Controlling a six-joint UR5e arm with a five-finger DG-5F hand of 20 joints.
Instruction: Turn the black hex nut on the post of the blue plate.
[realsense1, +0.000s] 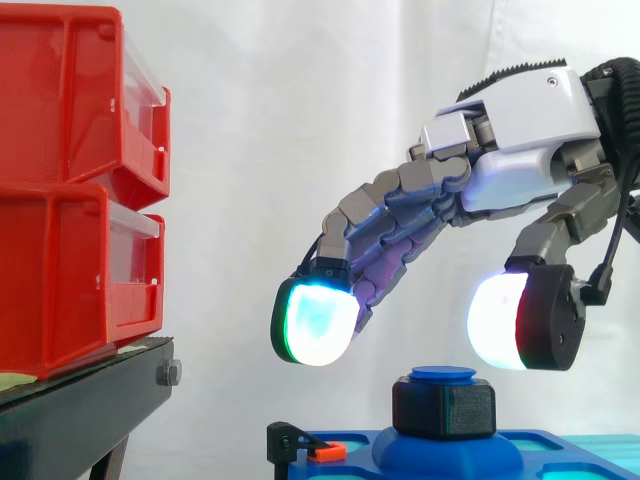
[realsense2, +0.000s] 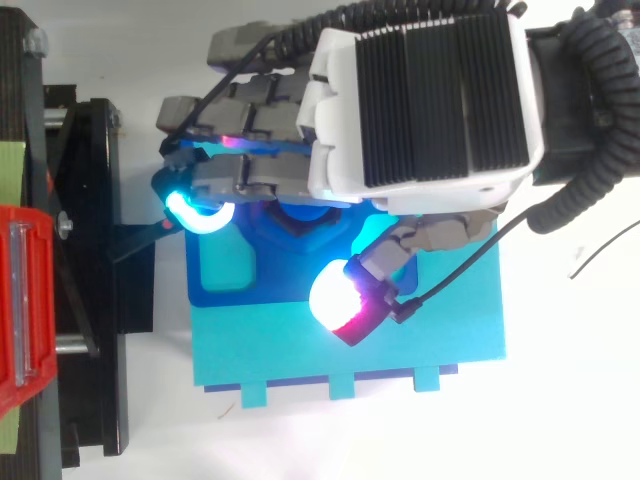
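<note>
From above, the hand covers most of the black hex nut, so just a little dark edge peeks out. From the side, the blue plate is cut off at the bottom, and the red bins at the left.

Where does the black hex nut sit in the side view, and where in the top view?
Side view: the black hex nut sits bottom centre-right, on the blue post.
Top view: just left of centre, partly covered by the hand.
Shared landmark: the blue plate beneath it.
</note>
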